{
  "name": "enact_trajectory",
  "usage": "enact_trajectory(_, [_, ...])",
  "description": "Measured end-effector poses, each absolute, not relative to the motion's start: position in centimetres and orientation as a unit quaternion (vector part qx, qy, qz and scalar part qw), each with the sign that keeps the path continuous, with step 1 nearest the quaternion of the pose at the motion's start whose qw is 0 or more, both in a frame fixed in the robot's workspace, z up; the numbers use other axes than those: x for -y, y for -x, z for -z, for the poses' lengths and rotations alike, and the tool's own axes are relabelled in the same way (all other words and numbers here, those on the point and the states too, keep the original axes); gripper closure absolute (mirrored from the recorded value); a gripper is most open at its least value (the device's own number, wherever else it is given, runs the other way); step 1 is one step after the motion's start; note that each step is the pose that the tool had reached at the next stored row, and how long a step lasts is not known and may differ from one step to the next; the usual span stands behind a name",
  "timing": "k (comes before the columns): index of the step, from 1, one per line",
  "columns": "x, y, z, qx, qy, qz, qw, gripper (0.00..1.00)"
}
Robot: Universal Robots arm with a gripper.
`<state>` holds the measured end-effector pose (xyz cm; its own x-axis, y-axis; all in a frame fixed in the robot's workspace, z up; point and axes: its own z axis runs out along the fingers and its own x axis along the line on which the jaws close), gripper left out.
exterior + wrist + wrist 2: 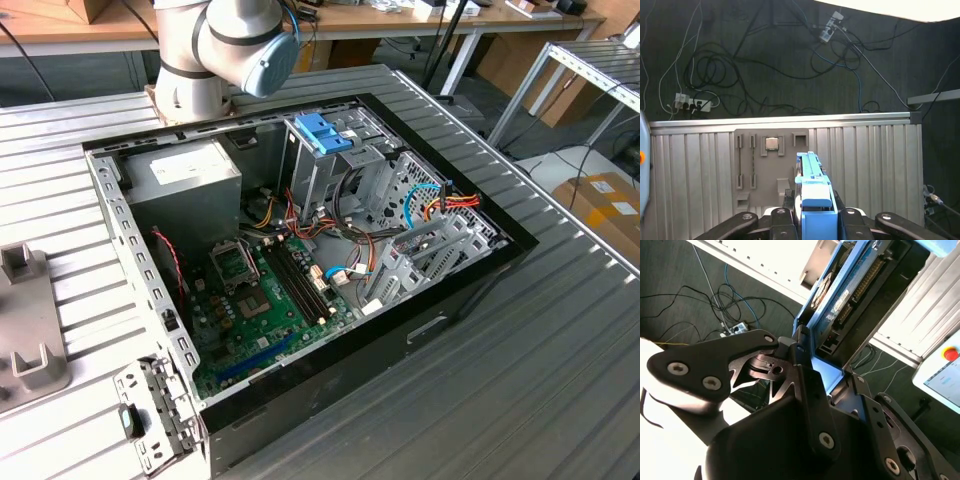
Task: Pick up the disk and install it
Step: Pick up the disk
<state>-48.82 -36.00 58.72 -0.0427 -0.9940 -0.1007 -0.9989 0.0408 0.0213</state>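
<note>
In both wrist views my gripper (814,218) is shut on the disk (812,192). The disk's light-blue carrier rail stands edge-on between the black fingers (781,216). The second wrist view shows the disk (850,290) tilted upward out of the gripper (810,367), its circuit-board underside and blue rail facing the camera. It hangs in the air, well above the ribbed metal table (865,160). In the exterior view the open computer case (470,285) lies on the table, and the arm's base and elbow (230,45) stand behind it.
Inside the case are a grey power-supply box (185,175), a motherboard (270,290), loose cables and a drive cage with a blue bracket (325,132). A grey fixture plate (767,165) holds a chip (771,144). A panel with a red button (950,354) is nearby, and cables lie on the floor.
</note>
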Motion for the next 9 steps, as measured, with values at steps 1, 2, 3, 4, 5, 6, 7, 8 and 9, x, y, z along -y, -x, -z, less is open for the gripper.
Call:
enact_trajectory(1, [36.04, 48.82, -58.71, -0.721, 0.691, -0.043, 0.029, 0.63])
enact_trajectory(2, [36.13, 48.82, -58.71, -0.721, 0.691, -0.043, 0.029, 0.63])
enact_trajectory(3, [36.17, 48.82, -58.71, -0.721, 0.691, -0.043, 0.029, 0.63])
enact_trajectory(4, [36.20, 48.82, -58.71, -0.721, 0.691, -0.043, 0.029, 0.63])
enact_trajectory(5, [36.30, 48.82, -58.70, -0.721, 0.691, -0.043, 0.029, 0.63])
enact_trajectory(6, [36.37, 48.82, -58.70, -0.721, 0.691, -0.043, 0.029, 0.63])
enact_trajectory(7, [36.46, 48.82, -58.69, -0.721, 0.691, -0.043, 0.029, 0.63])
enact_trajectory(8, [36.55, 48.82, -58.69, -0.721, 0.691, -0.043, 0.029, 0.63])
enact_trajectory(9, [36.63, 48.82, -58.69, -0.721, 0.691, -0.043, 0.029, 0.63])
